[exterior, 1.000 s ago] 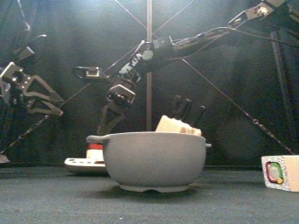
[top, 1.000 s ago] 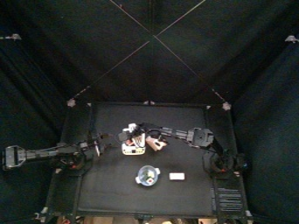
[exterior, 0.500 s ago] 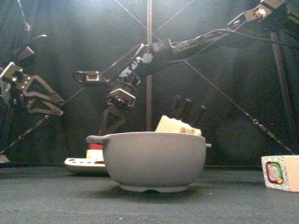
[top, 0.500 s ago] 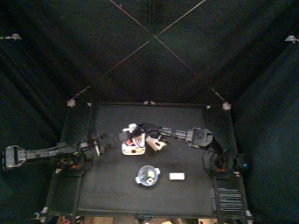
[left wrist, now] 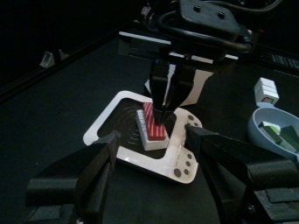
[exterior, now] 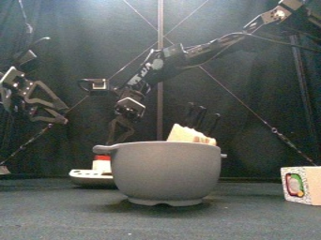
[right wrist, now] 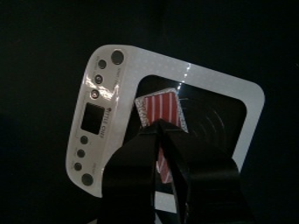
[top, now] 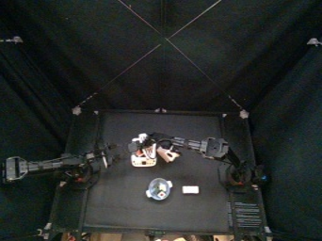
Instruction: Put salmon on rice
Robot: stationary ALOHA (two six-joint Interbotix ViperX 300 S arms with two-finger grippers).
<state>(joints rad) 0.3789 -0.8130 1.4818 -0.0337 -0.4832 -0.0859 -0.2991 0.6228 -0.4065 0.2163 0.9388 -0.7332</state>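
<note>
The salmon [left wrist: 156, 123], a red white-striped slab, lies on a white toy hob [left wrist: 114, 133] at the table's left middle [top: 143, 160]. My right gripper [top: 150, 148] reaches across from the right and hangs just above the hob [exterior: 127, 111]. In its wrist view the jaws meet at a point [right wrist: 163, 131] at the salmon's [right wrist: 160, 108] edge, holding nothing. The grey bowl [exterior: 163, 172] with green and white pieces [exterior: 191, 136] stands at the front. My left gripper [left wrist: 163, 171] is open and empty, left of the hob [top: 78, 166].
A small white box [exterior: 301, 185] stands right of the bowl near the front edge [top: 190, 189]. The hob [exterior: 88, 174] sits behind and left of the bowl. Black curtains close in all sides.
My right gripper has sunk a little toward the hob. The left arm, salmon and bowl have not moved.
</note>
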